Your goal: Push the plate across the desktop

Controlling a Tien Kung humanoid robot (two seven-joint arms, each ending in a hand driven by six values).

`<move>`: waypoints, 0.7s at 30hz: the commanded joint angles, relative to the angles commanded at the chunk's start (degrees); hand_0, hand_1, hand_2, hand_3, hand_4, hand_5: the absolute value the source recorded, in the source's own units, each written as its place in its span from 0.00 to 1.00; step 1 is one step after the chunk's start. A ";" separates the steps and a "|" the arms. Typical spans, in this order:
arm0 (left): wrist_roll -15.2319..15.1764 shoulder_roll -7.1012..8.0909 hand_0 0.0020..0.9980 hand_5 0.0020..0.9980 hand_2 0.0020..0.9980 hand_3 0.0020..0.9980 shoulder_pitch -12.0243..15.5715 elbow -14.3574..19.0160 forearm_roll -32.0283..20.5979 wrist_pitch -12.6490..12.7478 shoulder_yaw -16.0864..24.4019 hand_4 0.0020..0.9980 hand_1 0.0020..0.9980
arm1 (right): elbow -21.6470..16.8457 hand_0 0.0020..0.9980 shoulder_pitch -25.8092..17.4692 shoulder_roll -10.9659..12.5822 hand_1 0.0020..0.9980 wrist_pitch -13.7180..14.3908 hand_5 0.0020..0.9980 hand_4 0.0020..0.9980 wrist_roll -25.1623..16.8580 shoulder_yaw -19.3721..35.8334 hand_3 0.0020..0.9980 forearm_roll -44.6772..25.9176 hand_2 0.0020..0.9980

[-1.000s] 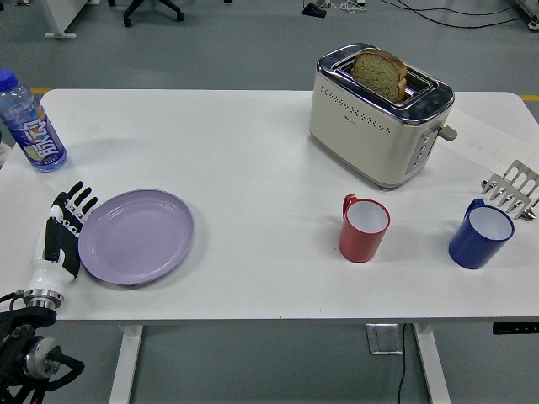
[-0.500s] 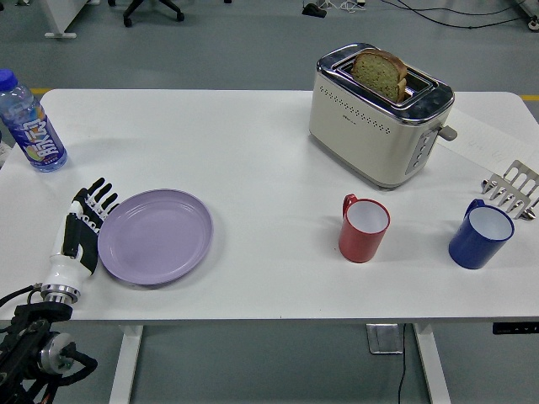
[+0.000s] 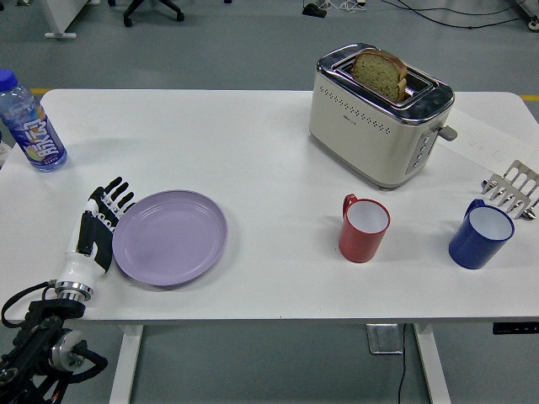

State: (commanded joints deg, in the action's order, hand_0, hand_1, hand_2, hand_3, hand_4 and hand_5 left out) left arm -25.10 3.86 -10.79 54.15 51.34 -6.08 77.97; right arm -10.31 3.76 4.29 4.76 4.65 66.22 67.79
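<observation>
Here the left hand (image 3: 99,227), fingers apart and flat against the purple plate (image 3: 170,237) at nine o'clock, could ride over the low rim, or drive it into the red mug (image 3: 364,227) at three o'clock.

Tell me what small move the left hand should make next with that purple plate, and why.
Probably keep sliding rightward. The left hand sits with open fingers against the left rim of the purple plate, and bare white table lies between the plate and the red mug, so there seems room for another short push.
</observation>
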 joint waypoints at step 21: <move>-0.32 -2.83 0.85 1.00 0.89 0.83 -1.91 -0.40 -1.13 -0.02 -5.55 0.49 0.88 | 0.00 0.60 -0.54 0.13 0.54 -0.02 0.36 0.14 -0.01 -0.27 0.62 0.01 0.64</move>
State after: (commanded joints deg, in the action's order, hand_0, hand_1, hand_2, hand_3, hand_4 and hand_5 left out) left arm -25.42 1.02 -12.70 53.75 50.21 -6.09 72.42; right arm -10.31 3.22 4.42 4.74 4.65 65.95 67.80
